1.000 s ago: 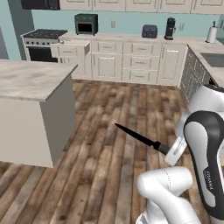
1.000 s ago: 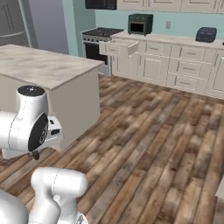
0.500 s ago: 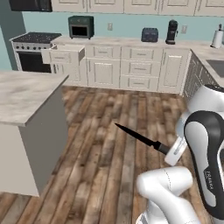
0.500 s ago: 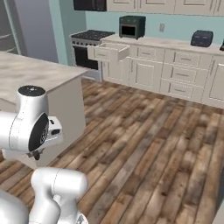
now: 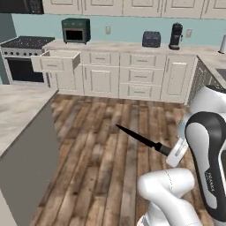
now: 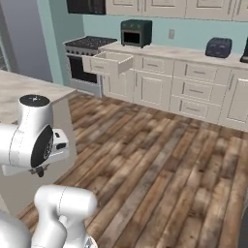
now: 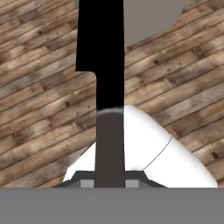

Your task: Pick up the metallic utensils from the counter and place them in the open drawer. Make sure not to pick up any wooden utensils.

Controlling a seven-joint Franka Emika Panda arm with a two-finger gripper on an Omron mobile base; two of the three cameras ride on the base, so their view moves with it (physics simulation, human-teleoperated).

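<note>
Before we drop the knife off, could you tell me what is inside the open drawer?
The open drawer shows a pale plain inner wall and nothing lying in it, but its front panel hides the floor from these angles.

Readable text: one marking, "FRANKA", in small pale letters running vertically | Stands on: dark joint cover of the white arm [image 5: 211,170], lower right of left base view | Elsewhere: no labels, brands, numbers or signs legible

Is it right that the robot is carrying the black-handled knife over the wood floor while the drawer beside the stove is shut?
Not quite: the drawer beside the stove is pulled open, as the left base view shows. The rest holds: the gripper carries the knife over the wood floor.
</note>
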